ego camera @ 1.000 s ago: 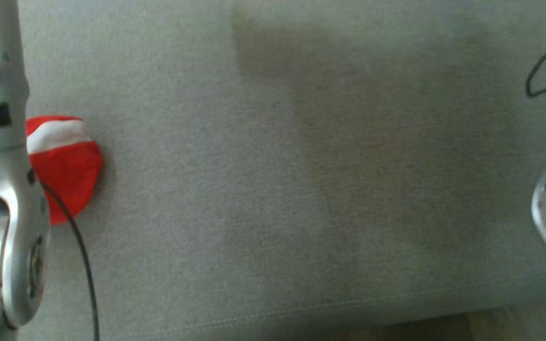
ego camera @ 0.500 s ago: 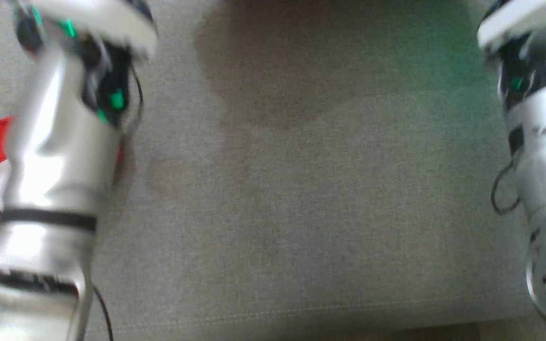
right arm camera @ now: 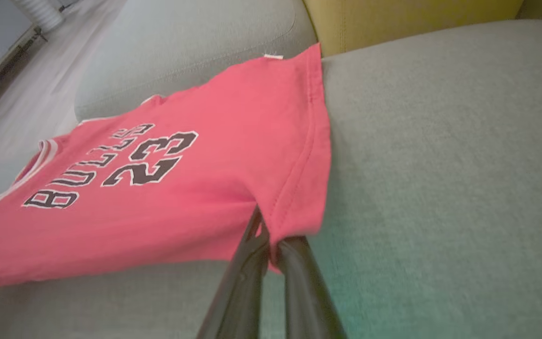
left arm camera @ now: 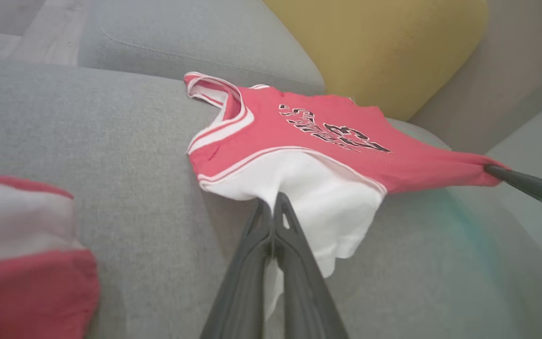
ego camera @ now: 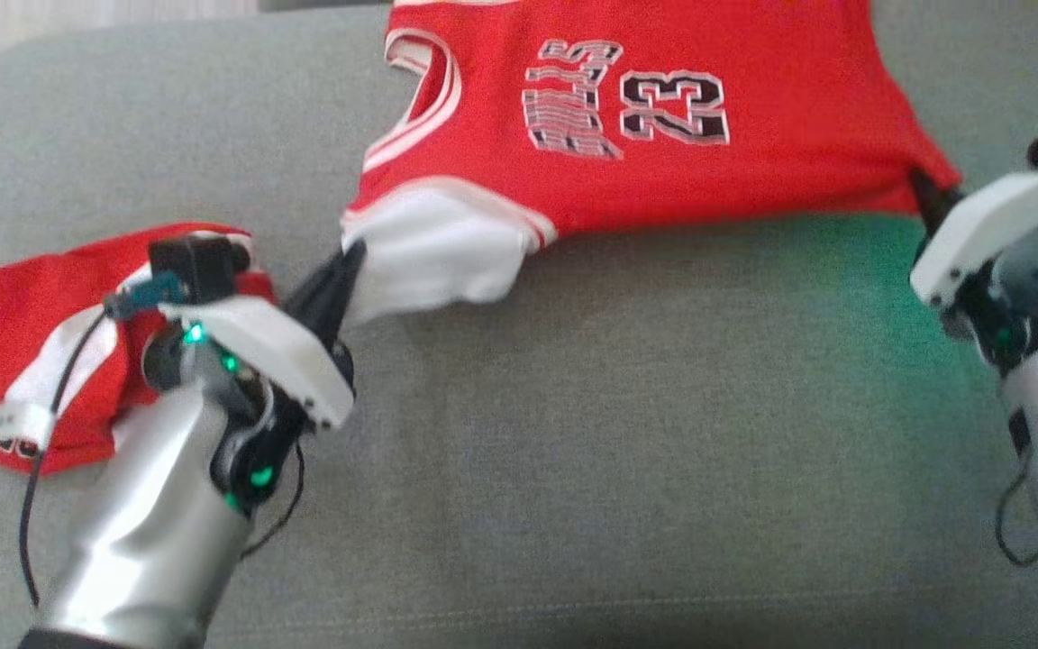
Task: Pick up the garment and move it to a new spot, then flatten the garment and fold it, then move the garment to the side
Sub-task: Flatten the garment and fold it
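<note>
A red jersey (ego camera: pixel 663 135) with white sleeves and the number 23 lies stretched across the grey sofa seat (ego camera: pixel 618 451), also seen as the jersey (left arm camera: pixel 308 136) and the jersey (right arm camera: pixel 158 188). My left gripper (ego camera: pixel 350 257) is shut on its white sleeve (left arm camera: pixel 318 197), fingers pinching the cloth's edge. At the right, my right gripper (ego camera: pixel 926 191) is shut on the jersey's red bottom corner (right arm camera: pixel 294 221). The cloth hangs taut between the two grippers, slightly lifted along its near edge.
A second red and white garment (ego camera: pixel 41 351) lies crumpled at the left, beside my left forearm. A yellow cushion (left arm camera: pixel 379 47) leans behind the jersey. The sofa's front seam (ego camera: pixel 573 604) runs along the bottom; a wide stretch of grey seat lies between my arms.
My arms have lowered the jersey into view. Both arms have come down, and both grippers now hold the jersey stretched between them.
</note>
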Controlling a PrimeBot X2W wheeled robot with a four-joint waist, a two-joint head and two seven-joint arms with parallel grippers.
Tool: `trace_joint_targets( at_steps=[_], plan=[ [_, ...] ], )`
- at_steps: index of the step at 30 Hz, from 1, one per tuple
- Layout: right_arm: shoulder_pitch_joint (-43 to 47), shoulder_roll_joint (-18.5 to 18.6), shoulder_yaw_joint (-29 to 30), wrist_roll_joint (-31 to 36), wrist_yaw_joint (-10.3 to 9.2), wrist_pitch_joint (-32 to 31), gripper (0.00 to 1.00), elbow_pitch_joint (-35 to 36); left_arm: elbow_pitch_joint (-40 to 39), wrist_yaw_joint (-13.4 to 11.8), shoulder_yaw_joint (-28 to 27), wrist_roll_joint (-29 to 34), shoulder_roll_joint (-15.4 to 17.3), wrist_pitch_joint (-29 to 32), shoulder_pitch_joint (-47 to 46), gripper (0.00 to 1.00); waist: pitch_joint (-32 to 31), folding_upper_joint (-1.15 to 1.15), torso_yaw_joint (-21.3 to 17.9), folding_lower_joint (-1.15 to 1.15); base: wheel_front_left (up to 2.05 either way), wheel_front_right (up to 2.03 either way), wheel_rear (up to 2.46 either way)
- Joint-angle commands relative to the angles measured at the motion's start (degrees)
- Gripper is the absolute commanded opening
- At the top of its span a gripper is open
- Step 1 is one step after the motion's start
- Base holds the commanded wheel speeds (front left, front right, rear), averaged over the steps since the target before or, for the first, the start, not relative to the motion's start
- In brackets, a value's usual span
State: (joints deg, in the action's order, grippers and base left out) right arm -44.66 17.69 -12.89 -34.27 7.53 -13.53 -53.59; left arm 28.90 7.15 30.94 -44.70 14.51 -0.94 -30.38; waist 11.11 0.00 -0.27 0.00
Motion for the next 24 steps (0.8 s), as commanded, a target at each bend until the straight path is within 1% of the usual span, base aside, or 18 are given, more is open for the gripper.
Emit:
trace_joint_targets(
  at_steps=[1, 5, 6, 13, 18, 19, 20, 24],
  plan=[
    [1.36, 1.53, -1.62, -1.01, -0.04, -0.94, 0.0, 3.24, -3.72, 0.33, -1.65, -0.61, 3.0, 0.61, -0.45, 0.0, -1.5, 0.0, 0.2, 0.0, 0.0, 0.0, 0.0],
    [5.91, 3.88, -3.98, -2.19, -0.04, -3.89, 0.0, 6.51, -8.84, 0.2, -0.45, -1.36, 4.97, 2.77, 3.93, 0.0, -3.6, 0.0, -0.04, 0.0, 0.0, 0.0, 0.0],
    [5.91, 3.88, -3.98, -2.19, -0.04, -3.89, 0.0, 6.51, -8.84, 0.2, -0.45, -1.36, 4.97, 2.77, 3.93, 0.0, -3.6, 0.0, -0.04, 0.0, 0.0, 0.0, 0.0],
    [13.4, 7.42, -7.38, -4.16, -0.04, -9.64, 0.0, 12.22, -16.93, -1.57, 0.48, -4.39, 6.96, 7.38, 11.34, 0.0, -7.88, 0.0, -0.73, 0.0, 0.0, 0.0, 0.0],
    [18.47, 9.88, -8.78, -6.04, -0.04, -15.83, 0.0, 16.65, -23.86, -2.9, 1.19, -8.43, 8.79, 12.64, 17.08, 0.0, -10.86, 0.0, -0.91, 0.0, 0.0, 0.0, 0.0],
    [20.48, 10.93, -9.21, -6.55, -0.04, -19.16, 0.0, 18.54, -26.92, -3.64, 1.49, -10.07, 9.73, 14.96, 19.23, 0.0, -11.63, 0.0, -0.93, 0.0, 0.0, 0.0, 0.0],
    [21.33, 11.43, -9.19, -6.83, -0.04, -20.78, 0.0, 19.67, -28.53, -4.07, 1.54, -10.74, 10.23, 15.96, 20.08, 0.0, -11.75, 0.0, -0.95, 0.0, 0.0, 0.0, 0.0],
    [23.38, 12.65, -7.01, -7.75, -0.04, -26.06, 0.0, 23.99, -33.74, -5.91, 0.41, -12.6, 11.4, 17.66, 21.43, 0.0, -11.84, 0.0, -0.96, 0.0, 0.0, 0.0, 0.0]
  ],
)
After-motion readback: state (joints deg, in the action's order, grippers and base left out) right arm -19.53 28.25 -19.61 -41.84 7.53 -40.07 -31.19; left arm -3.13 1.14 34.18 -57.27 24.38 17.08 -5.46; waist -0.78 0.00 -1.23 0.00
